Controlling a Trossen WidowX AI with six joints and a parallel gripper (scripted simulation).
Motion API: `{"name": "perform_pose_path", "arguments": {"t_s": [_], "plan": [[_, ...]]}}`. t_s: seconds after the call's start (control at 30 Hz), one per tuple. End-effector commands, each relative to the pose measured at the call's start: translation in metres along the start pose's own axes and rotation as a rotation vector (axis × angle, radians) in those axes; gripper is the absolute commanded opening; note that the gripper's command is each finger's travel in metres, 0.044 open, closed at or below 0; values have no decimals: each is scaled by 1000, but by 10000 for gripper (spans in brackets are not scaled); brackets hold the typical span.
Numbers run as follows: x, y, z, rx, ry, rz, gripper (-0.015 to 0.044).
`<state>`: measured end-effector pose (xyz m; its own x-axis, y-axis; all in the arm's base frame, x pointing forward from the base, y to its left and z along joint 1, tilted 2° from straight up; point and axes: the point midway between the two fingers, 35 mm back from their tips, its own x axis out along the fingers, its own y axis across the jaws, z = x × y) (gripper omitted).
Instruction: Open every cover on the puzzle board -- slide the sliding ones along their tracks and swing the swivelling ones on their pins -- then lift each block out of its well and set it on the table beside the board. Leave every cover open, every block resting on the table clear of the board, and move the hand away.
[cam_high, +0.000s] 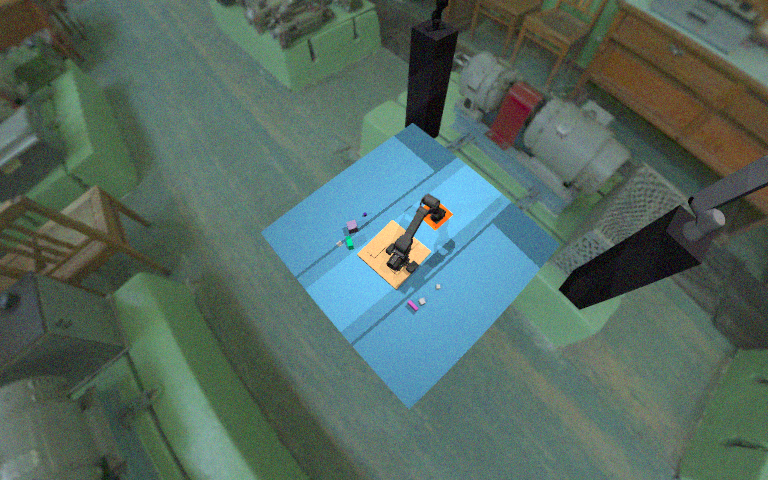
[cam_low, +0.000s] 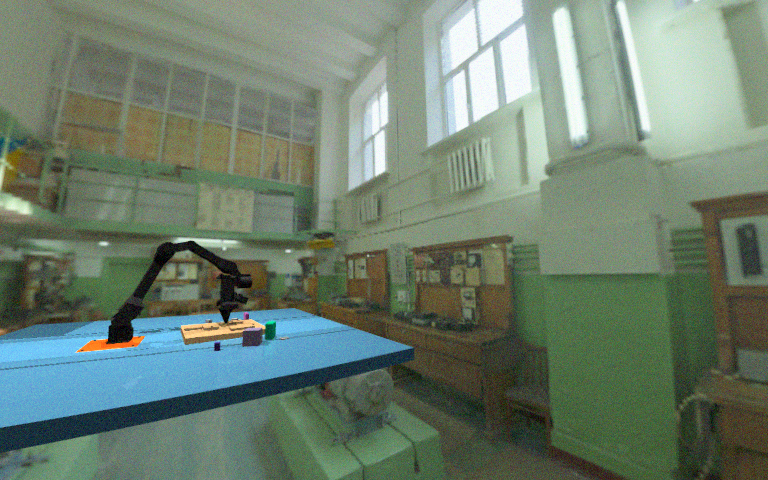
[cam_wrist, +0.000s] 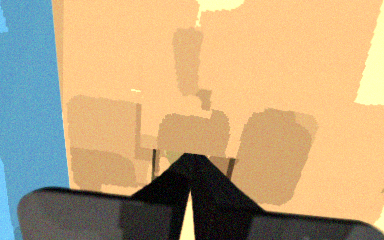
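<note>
"And there was the puzzle board (cam_high: 373, 266) (cam_low: 195, 335) (cam_wrist: 300, 60), a square, pale tan wooden slab, flat on the blue table (cam_high: 396, 350) (cam_low: 339, 356) in front of the arm's orange base plate (cam_high: 446, 217) (cam_low: 90, 346)!"

"What about its face?"

"Low raised pieces stood on top in the exterior view, and thin dark lines marked it from above. Up close, brown patches of shade lay over it, too soft to tell which cover stood open."

"And off the board?"

"A mauve block (cam_high: 352, 226) (cam_low: 252, 337) and a green block (cam_high: 349, 243) (cam_low: 270, 330) sat near one side, with a small dark blue block (cam_high: 364, 214) (cam_low: 216, 345) beyond. A magenta block (cam_high: 412, 305) (cam_low: 246, 315) lay on the opposite side, all on the table!"

"Now the arm (cam_high: 416, 226) (cam_low: 148, 278)?"

"Up from its base, arched high at the elbow, then down over the board, with the gripper (cam_high: 396, 262) (cam_low: 225, 321) (cam_wrist: 193, 158) pointing straight down, its tips right at the surface. Touching or just above, I couldn't tell."

"The jaws?"

"Fully closed! The tips met in a point, a narrow wedge of light behind them, and they had hold of nothing."
</note>
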<state>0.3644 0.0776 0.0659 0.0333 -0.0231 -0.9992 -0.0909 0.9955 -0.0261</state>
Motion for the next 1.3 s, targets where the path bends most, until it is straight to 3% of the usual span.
{"name": "perform_pose_path", "arguments": {"t_s": [0.0, 1.27], "plan": [[-1, 0, 5, -3, -4, -3, 0], [-11, -1, 35, -3, -7, -3, 0]]}}
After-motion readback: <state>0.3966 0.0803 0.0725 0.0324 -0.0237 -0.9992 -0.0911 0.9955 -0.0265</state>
